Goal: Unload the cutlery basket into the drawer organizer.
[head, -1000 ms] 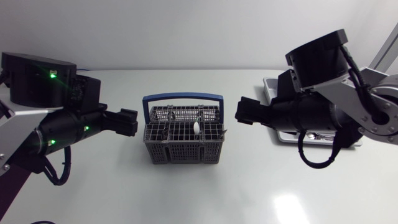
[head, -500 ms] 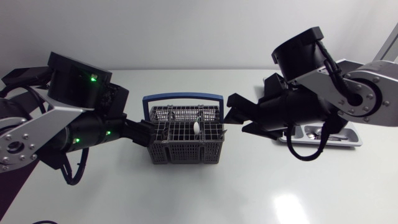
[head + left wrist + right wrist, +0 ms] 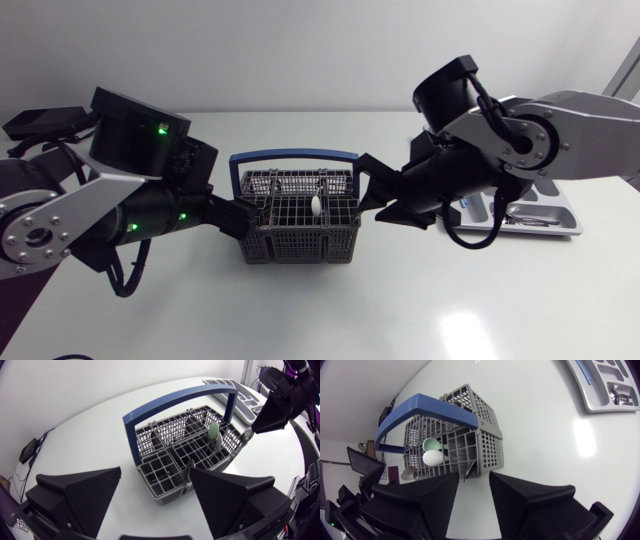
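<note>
We are holding our left gripper (image 3: 243,215) wide open and empty at the left end of the cutlery basket (image 3: 296,240), and our right gripper (image 3: 372,192) parted and empty at its right end. The basket is lying lengthwise between them, with a pale spoon (image 3: 316,205) standing bowl-up inside. The drawer organizer (image 3: 562,226) is sitting farther right, partly under our right arm (image 3: 570,125).
</note>
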